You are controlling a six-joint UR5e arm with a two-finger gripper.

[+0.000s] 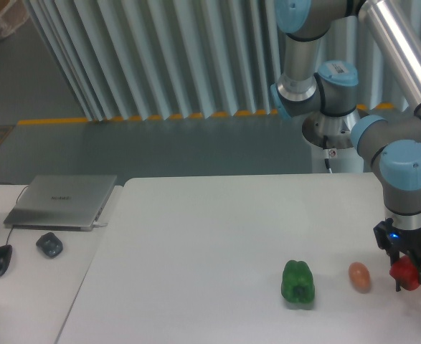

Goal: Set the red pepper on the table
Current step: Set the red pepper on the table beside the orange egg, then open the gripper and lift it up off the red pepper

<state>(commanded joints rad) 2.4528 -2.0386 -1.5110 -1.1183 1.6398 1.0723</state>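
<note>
At the table's [196, 236] 3 o'clock edge, the gripper [407, 272] clamped the partly hidden red pepper [405, 274], beside the egg [359, 276].

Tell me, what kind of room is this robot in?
Probably a robotics lab or workshop. A big robot arm stands at a white table, a laptop sits on a side desk, and the floor has a yellow safety line.

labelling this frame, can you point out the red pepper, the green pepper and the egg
red pepper [405, 274], fixed camera view, on its red body showing between the claw's fingers
green pepper [297, 282], fixed camera view, middle of its body
egg [359, 276], fixed camera view, centre of its shell
</note>
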